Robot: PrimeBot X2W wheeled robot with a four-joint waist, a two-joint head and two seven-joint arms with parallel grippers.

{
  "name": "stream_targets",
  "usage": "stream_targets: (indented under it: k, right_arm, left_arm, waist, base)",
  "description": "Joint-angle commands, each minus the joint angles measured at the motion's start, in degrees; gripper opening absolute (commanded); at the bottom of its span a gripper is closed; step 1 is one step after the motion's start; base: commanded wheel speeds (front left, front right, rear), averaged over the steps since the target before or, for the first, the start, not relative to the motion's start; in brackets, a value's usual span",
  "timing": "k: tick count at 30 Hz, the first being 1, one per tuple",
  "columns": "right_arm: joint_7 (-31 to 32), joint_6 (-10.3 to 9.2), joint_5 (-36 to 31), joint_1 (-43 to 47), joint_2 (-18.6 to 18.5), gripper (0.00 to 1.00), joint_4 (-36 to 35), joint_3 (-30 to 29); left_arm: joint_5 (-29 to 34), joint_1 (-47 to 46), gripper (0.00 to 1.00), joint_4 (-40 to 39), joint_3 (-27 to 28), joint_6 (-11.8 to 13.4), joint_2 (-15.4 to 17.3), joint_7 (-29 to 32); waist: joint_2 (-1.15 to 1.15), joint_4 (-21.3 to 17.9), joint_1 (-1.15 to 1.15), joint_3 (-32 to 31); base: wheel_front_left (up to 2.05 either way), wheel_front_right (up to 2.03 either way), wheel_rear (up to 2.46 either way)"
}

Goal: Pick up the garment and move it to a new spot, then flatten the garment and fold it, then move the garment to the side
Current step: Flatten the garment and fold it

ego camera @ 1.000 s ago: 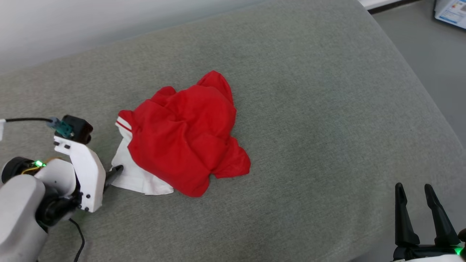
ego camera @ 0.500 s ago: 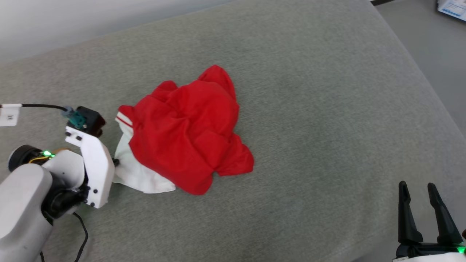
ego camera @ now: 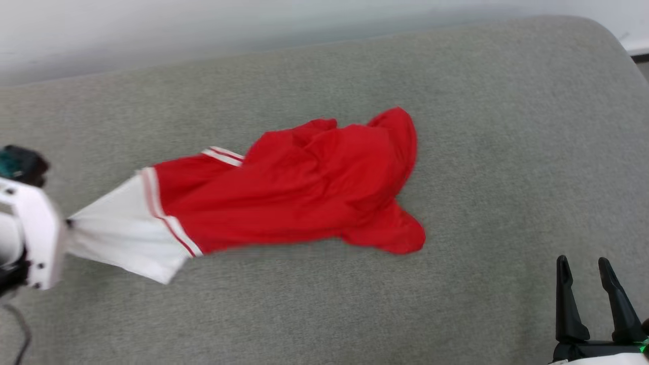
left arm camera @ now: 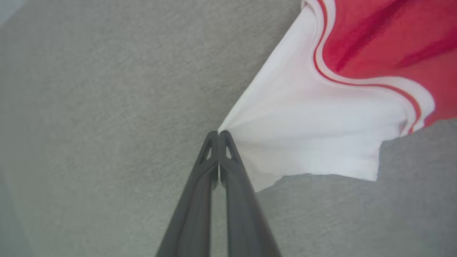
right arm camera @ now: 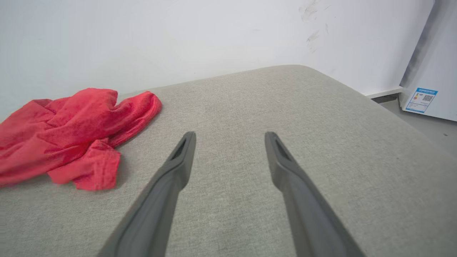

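Pinching the corner of the white sleeve [left arm camera: 314, 135], your left claw [left arm camera: 218, 134] has its fingers pressed tight on the cloth. The cloth fans out taut from that point, so a pull there should drag the whole shirt [ego camera: 304, 192] along by one corner. Your right claw [ego camera: 582, 261] hangs spread and empty at the lower right, well apart from the cloth, likely free for the flattening. Farther out, the shirt's red body lies bunched on the grey cushion [ego camera: 481, 126], with the wall [right arm camera: 178, 35] beyond.
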Motion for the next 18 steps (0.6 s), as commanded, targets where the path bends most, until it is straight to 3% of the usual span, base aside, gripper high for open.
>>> stream_targets:
  k: [1,7,11,12,14,18]
  right_arm:
    - [-0.13,-0.05,-0.10,0.41,0.07,1.00,0.09,0.09]
    - [-0.13,-0.05,-0.36,2.79,0.06,1.00,0.48,0.02]
    - [-0.13,-0.06,-0.98,4.41,0.06,1.00,0.65,-0.43]
    - [-0.13,-0.05,-1.03,4.72,0.07,1.00,0.65,-0.63]
    - [-0.13,-0.05,-1.57,5.32,0.07,1.00,0.51,-0.72]
    - [-0.13,-0.05,-2.10,6.22,0.07,1.00,0.61,-1.16]
  left_arm:
    - [-0.01,1.45,0.00,0.82,0.49,0.54,0.96,-0.54]
    - [-4.11,9.63,0.00,7.89,2.52,3.40,3.26,-2.61]
    - [-7.59,13.02,0.00,10.75,4.09,5.42,-0.12,-4.96]
    - [-7.28,13.02,0.11,10.72,4.30,5.55,-0.67,-6.65]
    - [-6.93,13.19,0.99,11.16,4.52,6.12,-2.45,-9.71]
    - [-5.69,12.82,1.00,10.62,4.13,5.69,-5.20,-14.31]
  waist:
    - [0.00,1.39,0.00,-1.25]
    - [0.00,2.30,0.00,-3.66]
    - [0.00,2.67,0.00,-5.08]
    - [0.00,2.87,0.00,-5.40]
    - [0.00,3.26,0.00,-6.08]
    - [0.00,3.94,0.00,-7.25]
  base:
    - [0.00,0.00,0.00]
    - [0.00,0.00,0.00]
    - [0.00,0.00,0.00]
    - [0.00,0.00,0.00]
    - [0.00,0.00,0.00]
    - [0.00,0.00,0.00]
